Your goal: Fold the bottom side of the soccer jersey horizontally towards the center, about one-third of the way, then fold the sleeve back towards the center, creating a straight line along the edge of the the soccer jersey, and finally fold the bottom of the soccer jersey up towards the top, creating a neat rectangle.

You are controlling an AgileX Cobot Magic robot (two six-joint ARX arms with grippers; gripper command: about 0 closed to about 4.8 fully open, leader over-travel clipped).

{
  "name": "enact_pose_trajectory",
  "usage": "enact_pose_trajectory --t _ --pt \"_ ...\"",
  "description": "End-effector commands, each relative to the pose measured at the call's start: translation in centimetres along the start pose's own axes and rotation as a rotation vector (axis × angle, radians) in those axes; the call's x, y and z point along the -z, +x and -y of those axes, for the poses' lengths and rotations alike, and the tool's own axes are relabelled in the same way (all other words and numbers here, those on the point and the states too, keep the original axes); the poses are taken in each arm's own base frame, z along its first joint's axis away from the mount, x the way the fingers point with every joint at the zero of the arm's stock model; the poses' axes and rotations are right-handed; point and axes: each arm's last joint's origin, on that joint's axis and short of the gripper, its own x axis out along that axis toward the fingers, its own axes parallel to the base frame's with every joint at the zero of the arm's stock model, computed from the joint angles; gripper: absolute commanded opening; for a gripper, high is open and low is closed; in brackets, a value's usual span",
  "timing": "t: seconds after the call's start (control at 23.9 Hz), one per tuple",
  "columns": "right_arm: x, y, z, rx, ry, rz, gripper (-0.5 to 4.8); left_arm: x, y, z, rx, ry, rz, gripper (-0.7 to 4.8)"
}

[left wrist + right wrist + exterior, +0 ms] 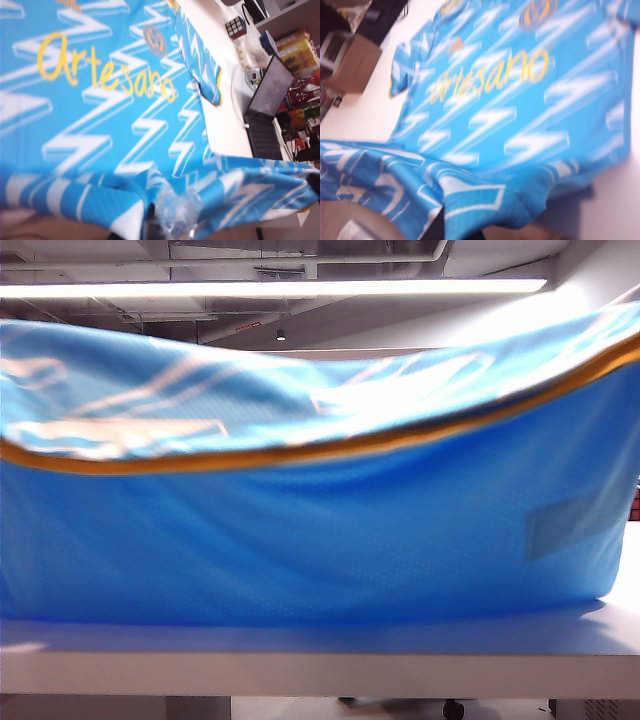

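Observation:
The soccer jersey [300,550] is lifted by its lower edge and hangs like a curtain across the exterior view, plain blue reverse toward the camera, its yellow-trimmed hem [300,453] curling over on top. Both grippers are out of frame there. In the left wrist view the left gripper [150,225] is shut on bunched hem fabric, with the jersey front [100,100] and its yellow lettering spread on the table beyond. In the right wrist view the right gripper [437,225] is likewise shut on a fold of the jersey [520,100]. One sleeve [200,65] lies flat at the side.
The white table [320,655] runs along the front. Past the jersey's side stand a puzzle cube [235,26], a laptop [267,100] and drink cartons [295,45]. On the other side a cardboard box [352,62] sits off the table edge.

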Motion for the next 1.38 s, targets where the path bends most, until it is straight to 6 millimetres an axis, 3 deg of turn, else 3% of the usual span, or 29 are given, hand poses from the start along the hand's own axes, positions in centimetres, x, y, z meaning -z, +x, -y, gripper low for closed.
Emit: enact_pose_trajectory --t 0.04,0.42,0.54,0.63,0.67,0.96,1.04,1.09,1.13,1.21,1.38 --pt "-3.6 3.7 0.9 -0.022 -0.025 0.041 -0.08 -3.6 3.5 -0.9 0.036 0.027 0.055 -0.05" --pt "-9.8 14.4 5.2 0.009 -0.018 -0.039 -0.08 -8.6 12.4 -5.9 -0.01 -0.04 -0.021 0.0" --pt "-11.2 17.4 6.5 0.004 -0.073 -0.03 0.45 -10.3 14.9 -7.3 -0.058 0.004 -0.014 1.27" --pt "-11.8 18.4 7.3 0.011 -0.11 -0.021 1.44 -11.1 15.7 -7.8 -0.084 0.024 -0.01 2.14" --pt "-12.6 18.5 8.0 0.028 -0.122 -0.006 2.24 -11.9 15.8 -8.4 -0.096 0.046 0.003 2.6" --pt "-15.5 15.2 12.0 0.153 -0.061 0.104 2.3 -15.6 11.9 -11.3 -0.189 0.045 0.159 2.61" --pt "-15.6 14.3 13.3 0.191 -0.026 0.106 2.31 -16.1 10.9 -12.1 -0.222 0.039 0.19 2.81" --pt "-15.5 13.6 14.6 0.22 0.008 0.103 2.33 -16.3 9.9 -13.0 -0.273 0.034 0.213 3.39" --pt "-15.4 13.4 15.4 0.236 0.028 0.1 2.45 -16.4 9.4 -13.5 -0.306 0.018 0.226 3.56" --pt "-15.2 13.3 16.4 0.251 0.055 0.089 2.81 -16.5 8.9 -14.0 -0.338 0.007 0.238 3.56" --pt "-14.3 13.7 18.3 0.279 0.114 0.044 2.85 -16.6 8.5 -14.4 -0.384 0.063 0.243 3.6"
